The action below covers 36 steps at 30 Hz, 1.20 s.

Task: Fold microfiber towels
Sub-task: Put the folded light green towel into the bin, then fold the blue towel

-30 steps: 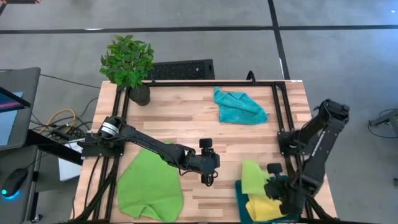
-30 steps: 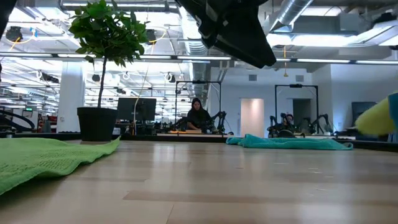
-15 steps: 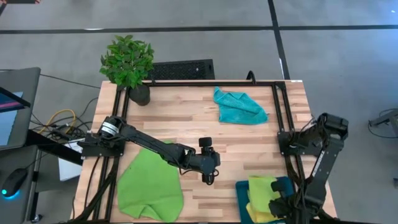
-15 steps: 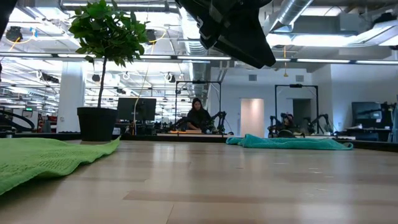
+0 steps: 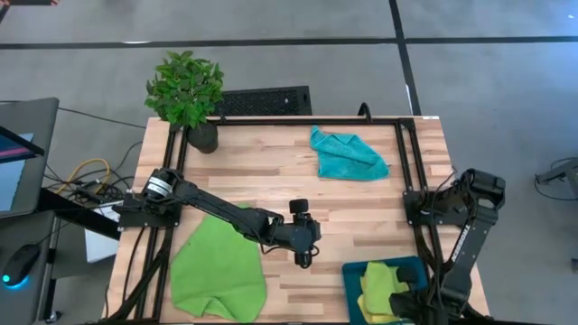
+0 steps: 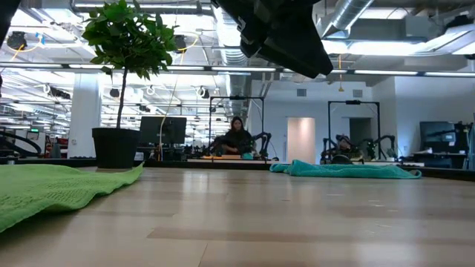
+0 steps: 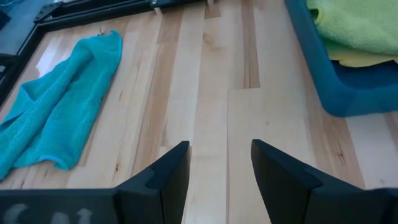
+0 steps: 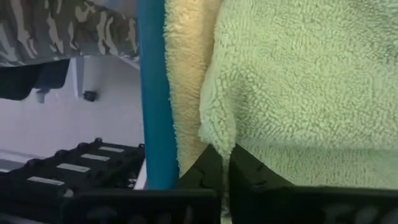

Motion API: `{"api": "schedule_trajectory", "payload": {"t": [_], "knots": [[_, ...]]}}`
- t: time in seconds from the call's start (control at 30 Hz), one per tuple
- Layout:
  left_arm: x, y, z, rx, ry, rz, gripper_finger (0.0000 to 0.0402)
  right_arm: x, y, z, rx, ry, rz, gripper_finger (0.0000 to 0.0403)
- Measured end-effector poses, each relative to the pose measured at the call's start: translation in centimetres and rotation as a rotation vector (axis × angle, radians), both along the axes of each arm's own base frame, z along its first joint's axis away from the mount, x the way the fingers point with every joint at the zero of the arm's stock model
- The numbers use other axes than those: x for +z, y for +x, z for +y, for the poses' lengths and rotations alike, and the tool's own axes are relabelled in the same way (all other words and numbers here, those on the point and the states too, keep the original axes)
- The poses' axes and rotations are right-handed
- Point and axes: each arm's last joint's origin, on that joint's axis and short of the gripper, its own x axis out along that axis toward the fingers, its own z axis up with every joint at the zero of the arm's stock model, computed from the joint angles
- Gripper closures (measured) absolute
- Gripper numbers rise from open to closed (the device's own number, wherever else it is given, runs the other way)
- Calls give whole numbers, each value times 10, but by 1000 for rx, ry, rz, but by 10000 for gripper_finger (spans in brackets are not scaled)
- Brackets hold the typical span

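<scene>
Desk (image 5: 271, 171) carried a spread green towel (image 5: 217, 271) at near left and a crumpled turquoise towel (image 5: 348, 153) far right; a folded green towel (image 5: 384, 282) lay on a yellow one (image 7: 354, 55) in the blue bin (image 5: 354, 280). Stowing looked nearly done; next, release and withdraw. Right tool (image 8: 227, 165), low over the bin, pinched the folded towel's edge; left tool (image 5: 304, 260) hovered mid-desk, fingers apart, empty.

Free room: bare table (image 5: 271, 176) in the middle.
In the way: plant (image 5: 187, 93) at 11 o'clock, blue bin (image 5: 354, 287) at 5 o'clock.
</scene>
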Motion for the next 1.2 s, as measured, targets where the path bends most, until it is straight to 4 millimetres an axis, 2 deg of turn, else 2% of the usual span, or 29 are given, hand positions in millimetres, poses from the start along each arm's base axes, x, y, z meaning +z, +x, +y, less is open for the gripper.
{"api": "schedule_trajectory", "payload": {"t": [0.3,0.43,0.63,0.77,0.93,1.07,1.2], "knots": [[0,0,0,-1,0,1,237,0,6,-2,-21,-3,1,320],[0,0,0,-1,0,1,237,0,9,-4,-33,-3,7,277],[0,0,0,-3,3,3,237,0,13,-4,-27,65,158,199],[0,0,0,-4,3,3,237,3,15,-5,27,108,202,164],[0,0,0,-17,16,8,237,22,14,-13,4,114,116,154],[0,0,1,-18,27,9,237,44,10,-31,-29,71,24,154],[0,3,12,20,25,5,237,63,6,-50,-61,15,-101,154]]}}
